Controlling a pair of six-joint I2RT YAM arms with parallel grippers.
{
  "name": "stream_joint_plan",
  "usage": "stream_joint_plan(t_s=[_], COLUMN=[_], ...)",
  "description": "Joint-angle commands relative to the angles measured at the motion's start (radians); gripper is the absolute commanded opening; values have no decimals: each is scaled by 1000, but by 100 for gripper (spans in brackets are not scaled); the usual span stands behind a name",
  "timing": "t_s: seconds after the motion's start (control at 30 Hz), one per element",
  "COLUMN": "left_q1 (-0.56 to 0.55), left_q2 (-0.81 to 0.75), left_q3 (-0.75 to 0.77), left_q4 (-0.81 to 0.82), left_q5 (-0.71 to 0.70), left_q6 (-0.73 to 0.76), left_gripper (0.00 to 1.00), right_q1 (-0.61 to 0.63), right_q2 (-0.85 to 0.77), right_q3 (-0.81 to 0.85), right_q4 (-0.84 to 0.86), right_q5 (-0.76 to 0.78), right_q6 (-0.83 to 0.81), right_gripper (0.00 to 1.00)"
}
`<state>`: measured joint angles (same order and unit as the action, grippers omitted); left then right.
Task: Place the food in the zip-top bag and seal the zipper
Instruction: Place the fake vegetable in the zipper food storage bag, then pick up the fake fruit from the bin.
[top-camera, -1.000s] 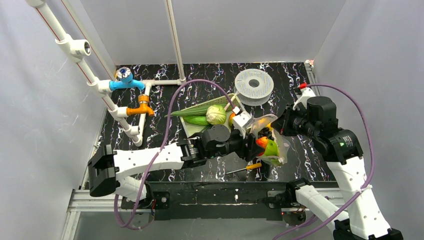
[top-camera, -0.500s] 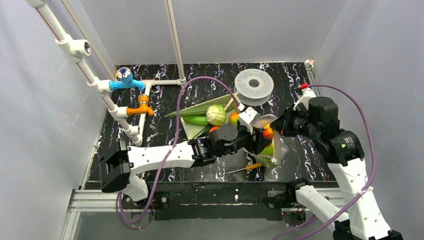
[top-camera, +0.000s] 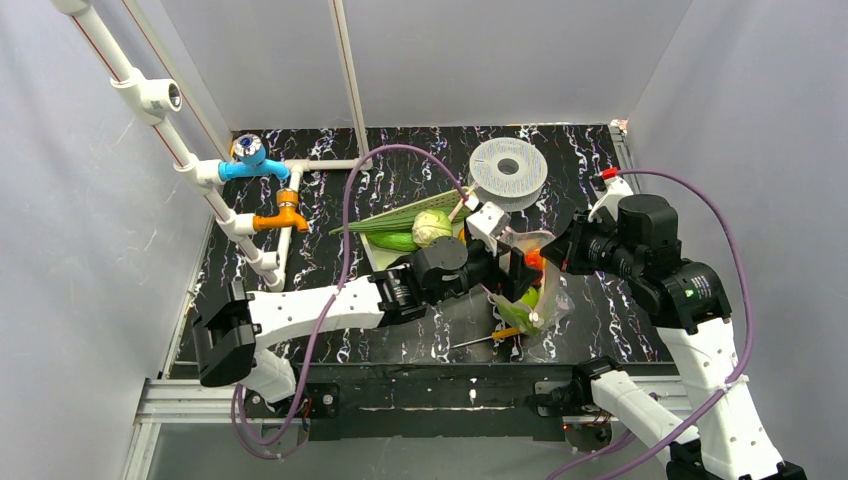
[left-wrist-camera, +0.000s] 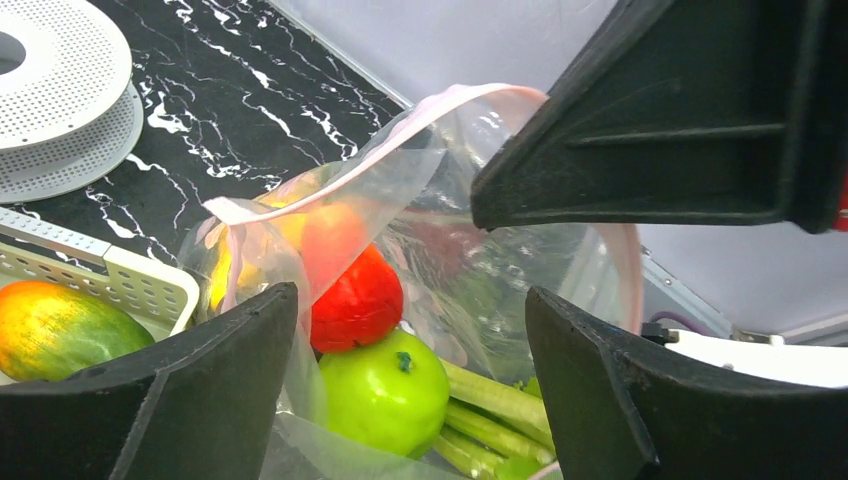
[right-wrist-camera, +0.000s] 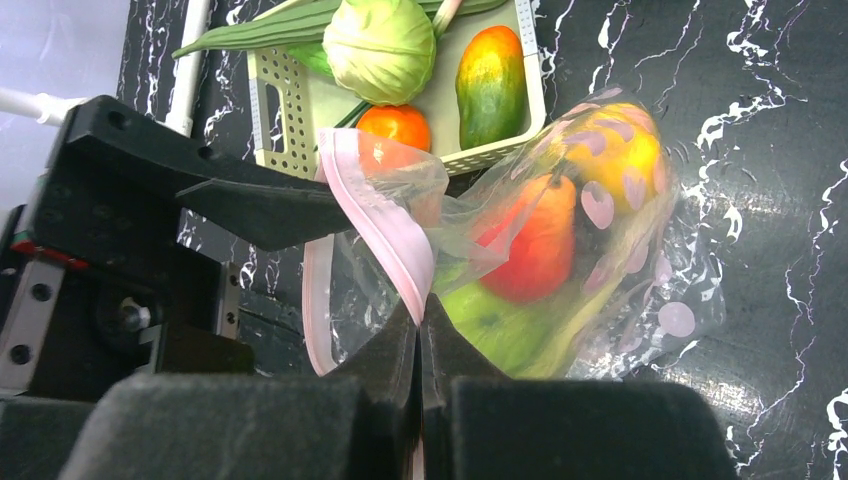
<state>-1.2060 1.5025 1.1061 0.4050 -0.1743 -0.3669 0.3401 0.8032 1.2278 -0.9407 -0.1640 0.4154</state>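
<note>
Black marbled table (top-camera: 320, 210), grey walls (top-camera: 500, 60); left pincer (left-wrist-camera: 410, 296) apart, right pincer (right-wrist-camera: 420, 306) clamps zipper (right-wrist-camera: 385, 235).

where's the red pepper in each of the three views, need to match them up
Top external: right of centre, the red pepper sits inside the bag.
Left wrist: lower centre-left, just above the green apple.
Right wrist: centre-right, seen through the clear plastic.
Shared landmark: the pale-green basket, at the left edge in the left wrist view and at the top in the right wrist view.
</note>
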Motion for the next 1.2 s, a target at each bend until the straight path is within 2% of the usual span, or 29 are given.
stream_joint_plan(t_s=[0.0,0.17,0.3,0.37,0.53,0.63,0.77,0.93,1.17], left_q1=[2,2,3,3,3,16,60,132,320], left_q2=[-93,-156,-260,-313,-440,-518,-589,-576,-370], left_q3=[-9,-16,-33,-37,-45,-107,-197,-248,-170], left_q4=[-10,-51,-130,-202,-480,-547,-609,-681,-774], left_q5=[33,81,68,12,-234,-358,-427,-415,-258], left_q6=[-3,-9,35,76,189,213,211,143,-27], left_gripper=[83,84,84,84,88,94,97,97,98], right_q1=[-1,-1,-1,-1,-1,-1,-1,-1,-1], right_q2=[-14,-13,-23,-17,-14,-3,0,16,27], right_q3=[46,47,31,35,21,29,11,10,32], right_q4=[30,25,39,33,41,31,51,52,32], right_q5=[-15,0,10,13,19,21,21,12,26], right_q6=[2,0,-2,-1,-6,-6,-8,-9,-21], right_gripper=[1,1,1,1,1,1,1,1,1])
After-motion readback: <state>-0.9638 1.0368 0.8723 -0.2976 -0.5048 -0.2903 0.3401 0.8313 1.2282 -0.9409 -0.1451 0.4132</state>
